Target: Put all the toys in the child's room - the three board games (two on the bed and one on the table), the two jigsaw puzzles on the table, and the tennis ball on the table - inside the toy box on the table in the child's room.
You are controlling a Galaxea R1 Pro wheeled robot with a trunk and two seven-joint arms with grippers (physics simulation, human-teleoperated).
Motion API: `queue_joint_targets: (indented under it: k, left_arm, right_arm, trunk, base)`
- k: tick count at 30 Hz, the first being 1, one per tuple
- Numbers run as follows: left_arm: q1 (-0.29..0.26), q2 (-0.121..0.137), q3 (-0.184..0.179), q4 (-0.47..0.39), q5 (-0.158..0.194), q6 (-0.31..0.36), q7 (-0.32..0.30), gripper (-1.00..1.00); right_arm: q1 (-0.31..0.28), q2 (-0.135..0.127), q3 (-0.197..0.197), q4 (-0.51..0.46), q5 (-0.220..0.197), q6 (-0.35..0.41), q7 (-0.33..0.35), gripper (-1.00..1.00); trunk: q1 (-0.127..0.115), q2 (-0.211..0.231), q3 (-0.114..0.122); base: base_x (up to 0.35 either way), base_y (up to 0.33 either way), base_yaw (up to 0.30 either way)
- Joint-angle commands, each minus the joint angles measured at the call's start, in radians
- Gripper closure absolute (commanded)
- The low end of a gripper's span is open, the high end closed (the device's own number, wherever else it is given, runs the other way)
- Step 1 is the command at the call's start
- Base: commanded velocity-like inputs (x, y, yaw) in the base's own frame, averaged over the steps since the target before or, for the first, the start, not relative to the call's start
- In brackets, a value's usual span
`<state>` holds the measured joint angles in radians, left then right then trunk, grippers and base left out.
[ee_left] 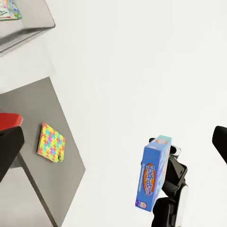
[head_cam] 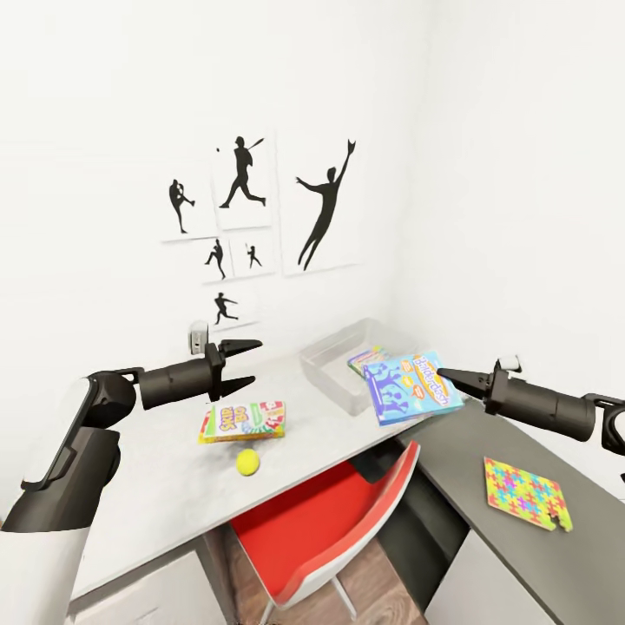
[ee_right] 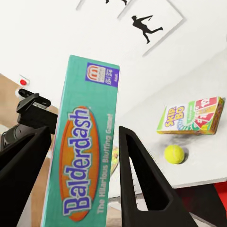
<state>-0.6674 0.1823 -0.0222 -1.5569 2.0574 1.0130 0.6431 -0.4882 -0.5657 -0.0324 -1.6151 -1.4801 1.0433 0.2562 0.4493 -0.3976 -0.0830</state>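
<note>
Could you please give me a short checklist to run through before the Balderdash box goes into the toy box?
1. Right pincer shut on the Balderdash box: ok.
2. Box over the toy box: not ok, it hangs at the near rim.
3. Room inside the bin: cannot tell, one printed box already lies there.
4. Left pincer open, clear of the bin: ok.
5. Skip-Bo box and tennis ball on the table, out of the way: ok.

light: bright, even | shadows: soft, faint | glare: washed-out white walls | focus: sharp | edges: wide-angle bend
</note>
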Motion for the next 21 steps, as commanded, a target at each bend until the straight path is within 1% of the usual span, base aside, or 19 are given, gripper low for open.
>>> queue_joint_targets:
  k: [1,7,10,14,21]
  left_arm:
    - [-0.001,0.000,-0.001,0.000,0.010,-0.001,0.010,-1.00]
    - [-0.001,0.000,-0.001,0.000,0.010,-0.001,0.010,-1.00]
    - [-0.001,0.000,-0.001,0.000,0.010,-0.001,0.010,-1.00]
    - [-0.001,0.000,-0.001,0.000,0.008,-0.001,0.011,-1.00]
    - [-0.001,0.000,-0.001,0.000,-0.011,-0.001,0.011,-1.00]
  right_arm:
    - [-0.001,0.000,-0.001,0.000,0.003,0.004,0.011,1.00]
    - [-0.001,0.000,-0.002,0.000,0.003,0.004,0.011,1.00]
    - [-0.001,0.000,-0.003,0.000,0.003,0.004,0.012,1.00]
    - [-0.001,0.000,-0.004,0.000,0.003,0.004,0.012,1.00]
    - [-0.001,0.000,-0.004,0.000,0.003,0.004,0.012,1.00]
  trunk:
    - [0.001,-0.002,-0.002]
    - [0.001,-0.002,-0.002]
    - [0.001,-0.002,-0.002]
    - [0.001,-0.002,-0.002]
    - [0.001,-0.002,-0.002]
  base:
    - [0.000,0.000,0.294]
    - [0.000,0.000,0.287]
    - [0.000,0.000,0.182]
    - [0.059,-0.067,0.074]
    - [0.149,-0.184,0.024]
